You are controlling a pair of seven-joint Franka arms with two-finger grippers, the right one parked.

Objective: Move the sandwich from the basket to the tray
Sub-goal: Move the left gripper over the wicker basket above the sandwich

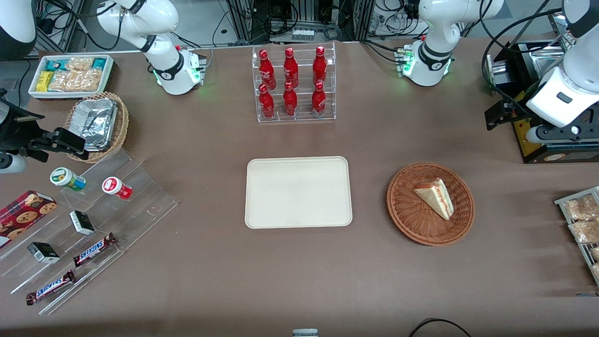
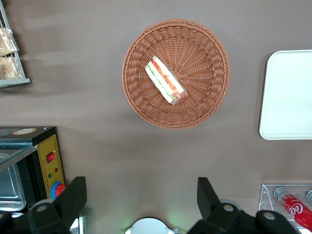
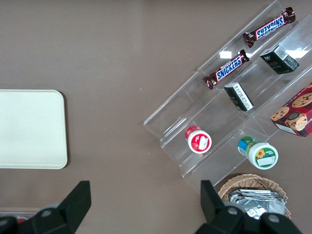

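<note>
open gripper hangs high; nothing covers sandwich.

My gripper hangs with fingers spread wide above the tabletop, well apart from the sandwich lying in the basket, with the tray nearby.

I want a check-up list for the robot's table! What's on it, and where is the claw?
Surface: brown table, flat.
Job's things: sandwich lies in the basket; tray bare, beside the basket.
Clutter: red bottles in a clear rack; chocolate bars and cups on clear steps; foil trays in a tan basket; bagged pastries.
Claw: left arm's claw open, holding nothing, raised above the table, farther from the front camera than the basket.
Cables: black loop at the near edge.
Surroundings: oven with red buttons.
</note>
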